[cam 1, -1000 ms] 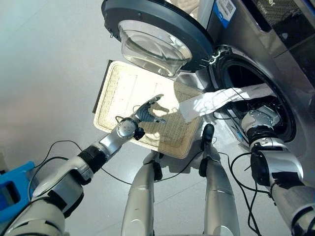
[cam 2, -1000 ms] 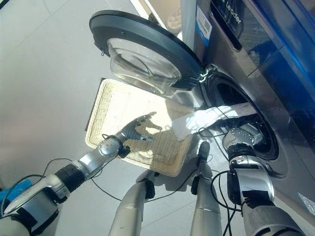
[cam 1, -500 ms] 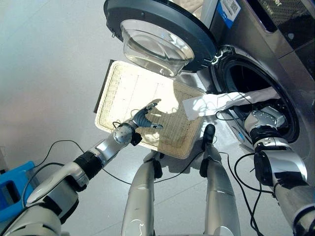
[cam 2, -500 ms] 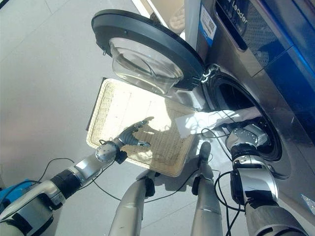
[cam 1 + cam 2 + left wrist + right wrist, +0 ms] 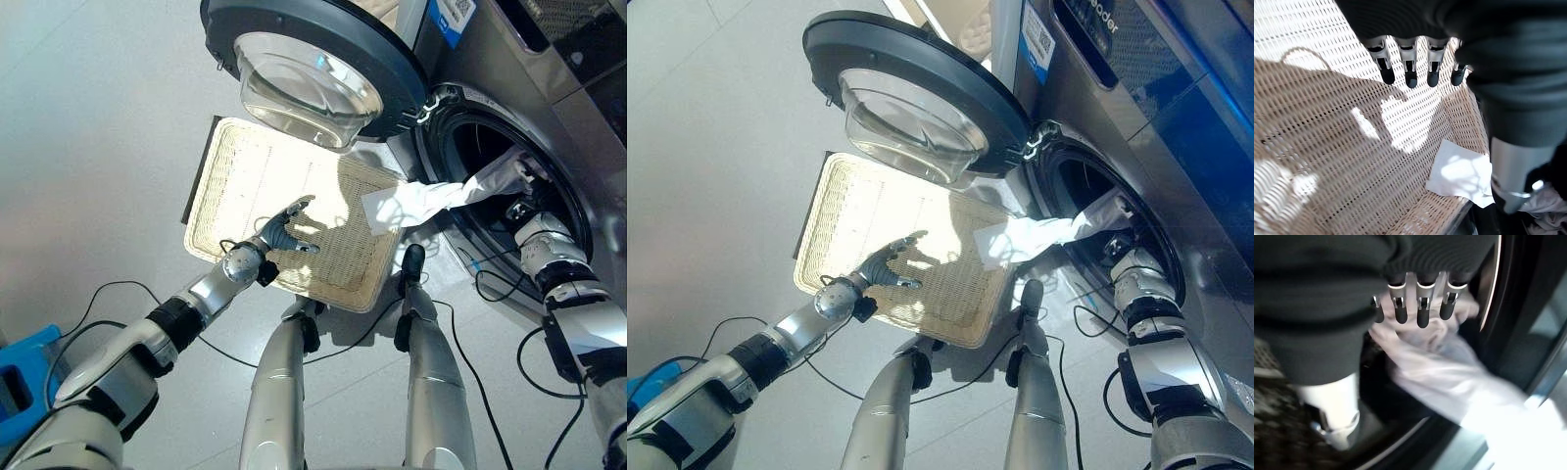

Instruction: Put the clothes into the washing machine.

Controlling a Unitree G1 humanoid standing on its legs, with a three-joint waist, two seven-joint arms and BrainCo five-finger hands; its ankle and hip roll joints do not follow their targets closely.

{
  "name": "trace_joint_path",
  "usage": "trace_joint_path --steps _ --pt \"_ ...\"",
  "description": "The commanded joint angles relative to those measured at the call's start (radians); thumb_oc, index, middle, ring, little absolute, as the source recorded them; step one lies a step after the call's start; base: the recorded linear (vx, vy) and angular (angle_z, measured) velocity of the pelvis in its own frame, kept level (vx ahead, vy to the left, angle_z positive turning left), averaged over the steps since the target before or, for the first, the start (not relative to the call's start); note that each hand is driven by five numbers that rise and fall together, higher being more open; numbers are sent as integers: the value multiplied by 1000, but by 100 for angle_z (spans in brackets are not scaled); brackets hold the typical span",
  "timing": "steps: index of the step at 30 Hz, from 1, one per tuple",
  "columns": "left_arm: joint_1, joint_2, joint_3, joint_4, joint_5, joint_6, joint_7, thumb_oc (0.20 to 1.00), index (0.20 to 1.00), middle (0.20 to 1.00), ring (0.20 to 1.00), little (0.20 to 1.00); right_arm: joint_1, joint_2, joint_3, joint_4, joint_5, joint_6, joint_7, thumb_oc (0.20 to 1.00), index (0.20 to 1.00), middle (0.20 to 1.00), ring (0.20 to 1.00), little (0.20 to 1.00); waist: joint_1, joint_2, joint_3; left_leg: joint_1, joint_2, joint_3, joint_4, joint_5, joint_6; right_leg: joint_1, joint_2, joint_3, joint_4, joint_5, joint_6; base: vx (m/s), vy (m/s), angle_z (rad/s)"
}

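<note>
Just past the right hand [image 5: 1418, 303], a white cloth [image 5: 431, 199] hangs out of the washing machine [image 5: 1097, 147]; one end lies bunched inside the dark round opening under the fingertips, the other drapes over the rim and onto the near corner of the wicker tray [image 5: 235, 186]. In the right wrist view the fingers reach straight down onto the crumpled fabric, pressing rather than curling round it, so the hand reads as open with nothing gripped. The cloth looks thin, soft and creased, bright where sun strikes it. Well off to the side, the left hand [image 5: 279, 235] hovers low over the tray with relaxed fingers spread, holding nothing. The tray is flat, rectangular, pale woven cane with a raised edge; the left wrist view shows its mesh weave close up and the cloth's corner resting on it. Above the tray stands the machine's open door [image 5: 304, 69], a dark ring around a clear bulging glass bowl.
</note>
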State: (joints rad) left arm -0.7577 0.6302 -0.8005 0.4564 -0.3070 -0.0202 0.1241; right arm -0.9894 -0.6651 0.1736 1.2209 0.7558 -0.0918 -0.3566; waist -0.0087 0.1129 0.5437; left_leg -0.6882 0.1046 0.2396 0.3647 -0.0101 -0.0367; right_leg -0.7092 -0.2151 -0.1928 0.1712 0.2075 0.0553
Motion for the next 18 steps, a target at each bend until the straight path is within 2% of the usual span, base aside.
trace_joint_path --steps 1,4,11,15,17,18 --pt "3 1 55 -28 23 -49 5 1000 1000 1000 1000 1000 -67 -97 33 25 -33 79 -52 1000 1000 1000 1000 1000 29 24 -24 34 -63 43 -70 -18 -26 -12 -20 -104 182 -156 96 0 0 0" --pt "4 0 54 -33 27 -49 2 1000 1000 1000 1000 1000 -67 -90 37 25 -65 103 -90 1000 1000 1000 1000 1000 31 27 -24 30 -66 39 -70 -20 -25 -16 -21 -103 183 -155 97 0 0 0" --pt "10 -7 61 -44 37 -42 4 1000 1000 1000 1000 1000 -55 -71 30 13 -128 107 -138 1000 1000 1000 1000 1000 32 26 -24 26 -68 35 -66 -23 -24 -23 -21 -99 192 -158 99 0 2 1" --pt "34 -31 76 -49 62 -49 21 1000 1000 1000 1000 1000 25 -10 82 -71 -500 98 -310 1000 1000 1000 1000 1000 20 22 -24 17 -64 44 -72 -23 -19 -40 -15 -92 193 -155 103 0 4 1" --pt "37 -33 76 -49 64 -50 24 1000 1000 1000 1000 1000 36 -5 86 -80 -548 97 -326 1000 1000 1000 1000 1000 18 22 -24 17 -64 45 -72 -23 -18 -41 -15 -91 193 -154 103 0 0 0" --pt "49 -44 83 -51 78 -51 32 1000 1000 1000 1000 1000 60 0 134 -121 -649 125 -359 1000 1000 1000 1000 1000 12 20 -24 14 -62 49 -75 -22 -18 -46 -13 -87 190 -154 105 0 0 0"
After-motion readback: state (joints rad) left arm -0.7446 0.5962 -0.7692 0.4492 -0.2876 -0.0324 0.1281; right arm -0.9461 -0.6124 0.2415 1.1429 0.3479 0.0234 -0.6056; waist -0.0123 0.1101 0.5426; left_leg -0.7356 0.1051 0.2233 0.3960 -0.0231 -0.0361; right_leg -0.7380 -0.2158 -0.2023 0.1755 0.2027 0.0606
